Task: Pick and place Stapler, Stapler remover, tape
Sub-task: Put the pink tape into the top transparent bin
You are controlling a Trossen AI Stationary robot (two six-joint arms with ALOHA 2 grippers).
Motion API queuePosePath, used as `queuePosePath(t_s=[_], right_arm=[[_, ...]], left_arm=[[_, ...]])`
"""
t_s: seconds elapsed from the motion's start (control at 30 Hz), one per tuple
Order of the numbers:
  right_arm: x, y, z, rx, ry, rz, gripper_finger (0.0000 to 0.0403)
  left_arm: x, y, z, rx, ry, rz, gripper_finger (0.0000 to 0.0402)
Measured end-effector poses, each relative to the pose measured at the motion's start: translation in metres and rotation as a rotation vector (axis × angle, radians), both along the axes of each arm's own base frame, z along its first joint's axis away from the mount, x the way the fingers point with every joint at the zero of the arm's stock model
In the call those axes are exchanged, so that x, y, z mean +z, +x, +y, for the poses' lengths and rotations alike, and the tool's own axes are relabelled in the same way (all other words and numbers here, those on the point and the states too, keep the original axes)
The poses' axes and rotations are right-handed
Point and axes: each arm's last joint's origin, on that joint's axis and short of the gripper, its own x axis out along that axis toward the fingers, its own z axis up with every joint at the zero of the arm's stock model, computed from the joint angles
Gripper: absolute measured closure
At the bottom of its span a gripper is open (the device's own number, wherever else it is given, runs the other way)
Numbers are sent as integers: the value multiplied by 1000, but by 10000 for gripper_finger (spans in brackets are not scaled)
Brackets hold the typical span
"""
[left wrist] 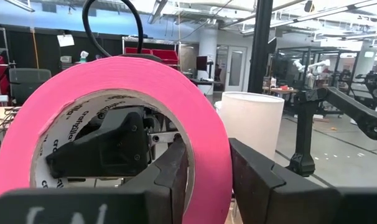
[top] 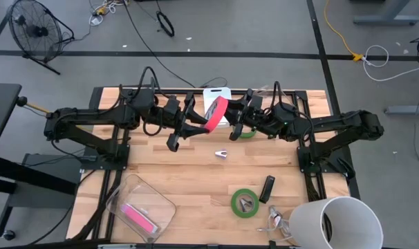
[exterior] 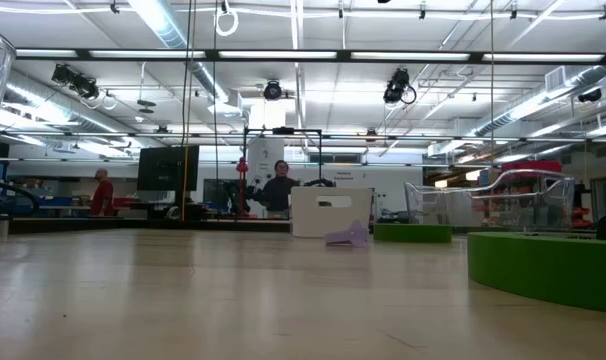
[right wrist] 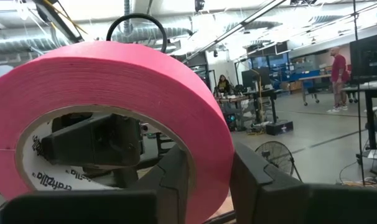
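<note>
Arms stretched toward each other over the far middle of the worktop [top: 196, 173], meeting at the red tape roll [top: 216, 113], raised clear of the wood. Left hand [top: 198, 119] opening around the roll's band, one finger [left wrist: 173, 174] inside the ring, the other outside (same pink band filling the left wrist view [left wrist: 114, 124]). Right hand [top: 236, 119] gripping the same roll from the opposite side, one finger [right wrist: 176, 180] through the centre, the other outside, band pinched between [right wrist: 114, 106]. Roll on edge, tilted, between both hands.

One green tape roll [top: 245, 203] lying flat near the front right of the worktop, a dark stapler [top: 267, 188] just beside it. Second green roll [top: 247, 133] partly hidden under the right hand. Small pale purple staple remover [top: 222, 153] alone near the worktop's middle. White bucket [top: 337, 223] at the front right corner, clear bin [top: 140, 207] front left.
</note>
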Motion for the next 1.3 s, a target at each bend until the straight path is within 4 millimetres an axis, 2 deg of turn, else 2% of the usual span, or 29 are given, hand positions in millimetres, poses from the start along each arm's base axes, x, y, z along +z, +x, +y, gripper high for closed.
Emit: queuePosePath(t_s=[0.13, 0.23, 0.6, 0.8, 0.93, 1.3], right_arm=[[0, 0, 0, 0, 1, 0, 326], [0, 0, 0, 5, 7, 1, 327], [-1, 0, 0, 2, 11, 0, 328], [0, 0, 0, -24, 15, -3, 328], [0, -1, -1, -40, 15, 1, 328], [-9, 0, -4, -137, -5, 108, 328]], left_arm=[[0, 0, 0, 14, -5, 2, 289], [0, 0, 1, 24, -7, 2, 272], [-4, 1, 3, 92, -52, 56, 126], [-5, -4, 3, 90, -40, 92, 86], [0, -17, 4, 102, -32, 108, 84], [18, -75, 17, 184, -29, 156, 83]])
